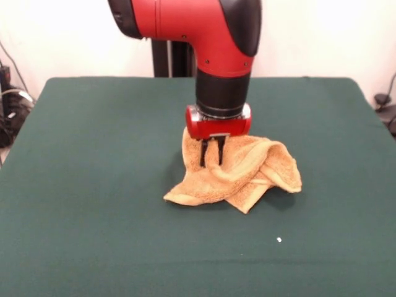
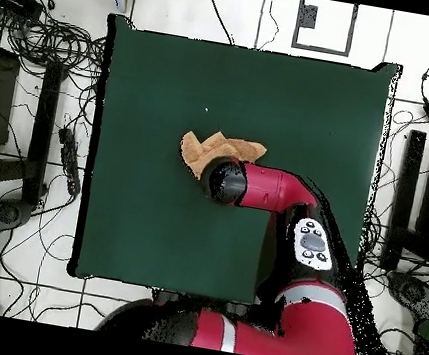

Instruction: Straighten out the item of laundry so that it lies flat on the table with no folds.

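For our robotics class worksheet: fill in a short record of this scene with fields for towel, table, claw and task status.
towel: orange-yellow towel, crumpled in folds near the table's middle
table: dark green cloth, a small white speck near the towel
claw: claw pointing down, fingers close together, pressed into the towel's folds
task status: not flat yet

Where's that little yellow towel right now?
In the front view, the towel lies crumpled near the middle of the green table, directly under the gripper, whose fingers press into its folds.
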Motion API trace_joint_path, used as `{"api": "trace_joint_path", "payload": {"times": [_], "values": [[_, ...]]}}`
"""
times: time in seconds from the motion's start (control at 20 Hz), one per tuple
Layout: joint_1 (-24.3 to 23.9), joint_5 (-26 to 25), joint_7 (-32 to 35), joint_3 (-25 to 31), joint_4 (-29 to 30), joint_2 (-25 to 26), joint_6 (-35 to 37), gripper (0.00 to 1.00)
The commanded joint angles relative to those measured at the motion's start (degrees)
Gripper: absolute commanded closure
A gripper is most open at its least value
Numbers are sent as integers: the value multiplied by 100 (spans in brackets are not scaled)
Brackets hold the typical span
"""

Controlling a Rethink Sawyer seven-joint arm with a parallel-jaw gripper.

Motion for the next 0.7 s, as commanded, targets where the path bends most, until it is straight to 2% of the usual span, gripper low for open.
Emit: {"api": "trace_joint_path", "payload": {"times": [0.05, 0.3, 0.7], "values": [[478, 157, 851, -52, 762, -804, 837, 100], [571, 276, 738, -122, 788, -1226, 1496, 100], [573, 272, 655, -87, 795, -1448, 1845, 100]]}}
